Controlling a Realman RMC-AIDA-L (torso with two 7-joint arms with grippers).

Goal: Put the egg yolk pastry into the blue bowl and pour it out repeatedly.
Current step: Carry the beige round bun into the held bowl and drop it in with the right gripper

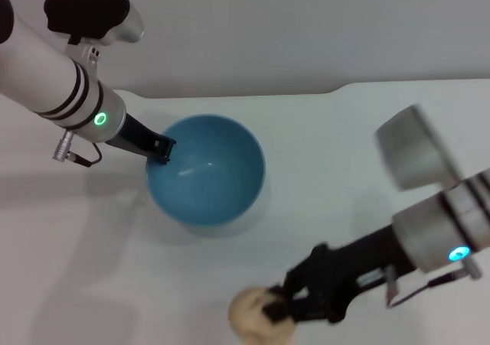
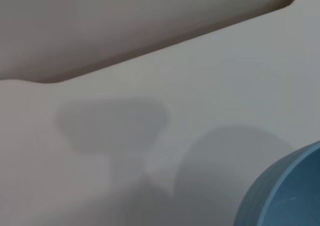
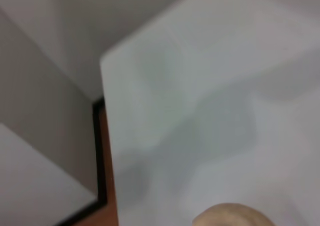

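Note:
The blue bowl point(image 1: 218, 178) stands upright and empty at the middle of the white table; its outer wall shows in the left wrist view point(image 2: 285, 196). My left gripper point(image 1: 162, 149) is at the bowl's left rim, its dark fingers closed over the edge. The egg yolk pastry point(image 1: 249, 314), pale tan and domed, is near the table's front edge, below and right of the bowl; its top shows in the right wrist view point(image 3: 230, 216). My right gripper point(image 1: 277, 307) reaches in from the right, its black fingers closed on the pastry's right side.
The white table point(image 1: 329, 154) ends at a back edge with a notch at the right point(image 1: 337, 91), grey wall behind. In the right wrist view a table edge point(image 3: 102, 136) drops to a dark gap and an orange strip.

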